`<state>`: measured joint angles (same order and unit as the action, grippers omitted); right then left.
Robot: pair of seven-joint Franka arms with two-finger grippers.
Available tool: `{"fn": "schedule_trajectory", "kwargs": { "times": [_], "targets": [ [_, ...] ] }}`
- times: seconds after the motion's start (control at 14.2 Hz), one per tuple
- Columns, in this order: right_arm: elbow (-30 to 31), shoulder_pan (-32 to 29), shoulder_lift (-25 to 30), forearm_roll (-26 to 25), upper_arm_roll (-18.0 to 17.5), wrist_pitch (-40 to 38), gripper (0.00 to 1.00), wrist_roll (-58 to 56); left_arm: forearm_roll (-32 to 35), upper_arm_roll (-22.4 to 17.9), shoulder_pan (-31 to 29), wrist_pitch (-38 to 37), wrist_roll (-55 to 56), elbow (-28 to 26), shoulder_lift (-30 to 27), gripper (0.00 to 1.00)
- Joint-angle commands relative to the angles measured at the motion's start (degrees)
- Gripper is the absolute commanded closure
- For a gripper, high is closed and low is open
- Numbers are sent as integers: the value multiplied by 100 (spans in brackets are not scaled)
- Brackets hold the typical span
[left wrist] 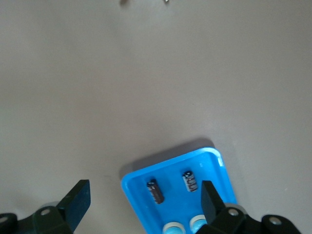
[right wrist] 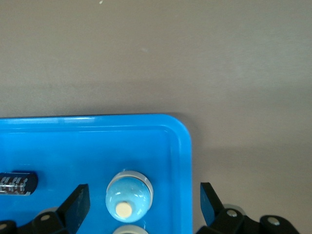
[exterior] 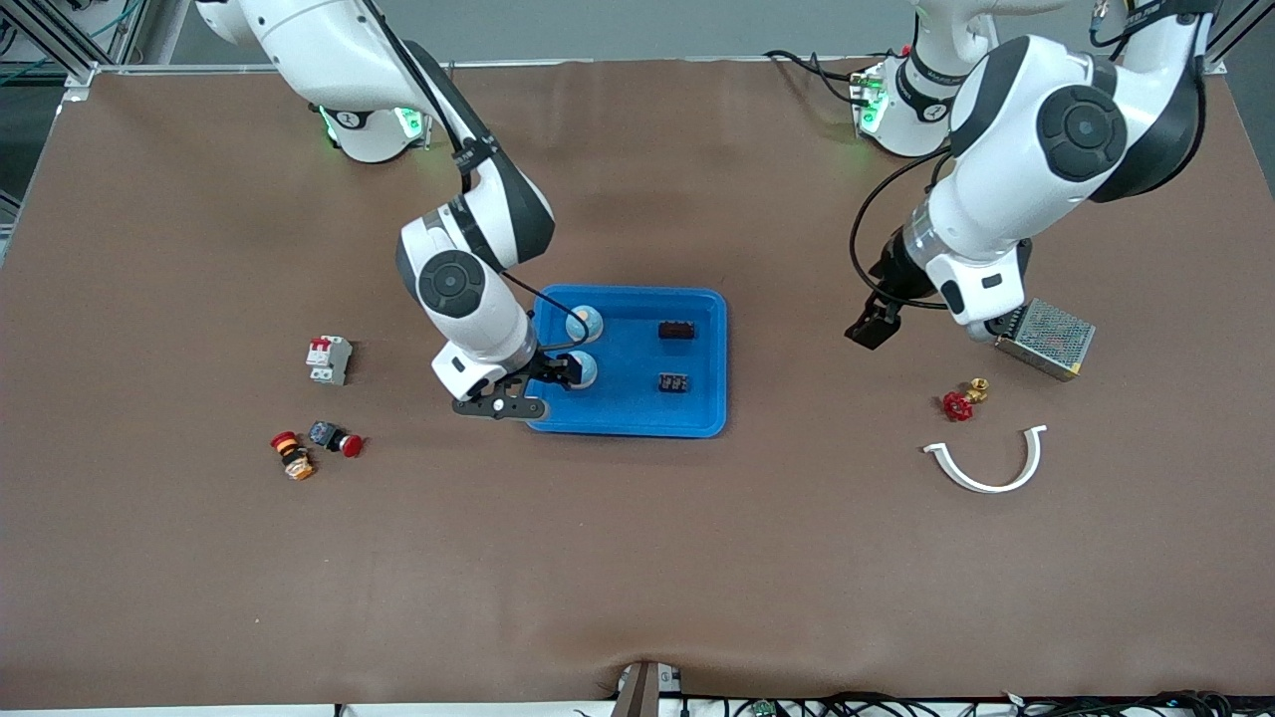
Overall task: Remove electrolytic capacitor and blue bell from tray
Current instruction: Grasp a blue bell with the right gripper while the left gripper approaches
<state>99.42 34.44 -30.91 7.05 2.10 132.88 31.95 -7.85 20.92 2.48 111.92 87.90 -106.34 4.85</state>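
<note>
In the blue tray (exterior: 697, 418) lie 2 pale-blue domed bells (exterior: 584, 323) and 2 dark cylindrical capacitors (exterior: 676, 330). Right gripper (exterior: 558, 370) over a bell, jaws open; left gripper (exterior: 873, 329) over the counter (exterior: 637, 558), jaws open.

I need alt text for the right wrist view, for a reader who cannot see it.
The open right gripper hovers over a pale blue bell at the corner of a blue tray. A black capacitor lies in the tray beside the bell, and brown table fills the rest.
</note>
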Motion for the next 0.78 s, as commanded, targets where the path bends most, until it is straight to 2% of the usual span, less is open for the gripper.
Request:
{"fn": "schedule_trajectory", "kwargs": {
  "times": [0.0, 0.28, 0.71],
  "targets": [
    [-177, 160, -265, 33, 71, 62, 0, 57, -76, 166, 77, 295, 648, -53, 121, 0],
    [-186, 300, -371, 42, 62, 1, 0, 57, -6, 175, 332, 506, 1412, -71, 297, 0],
    [-143, 432, -582, 60, 62, 27, 0, 66, 152, 175, 780, 629, 1905, -71, 736, 0]
  ]
}}
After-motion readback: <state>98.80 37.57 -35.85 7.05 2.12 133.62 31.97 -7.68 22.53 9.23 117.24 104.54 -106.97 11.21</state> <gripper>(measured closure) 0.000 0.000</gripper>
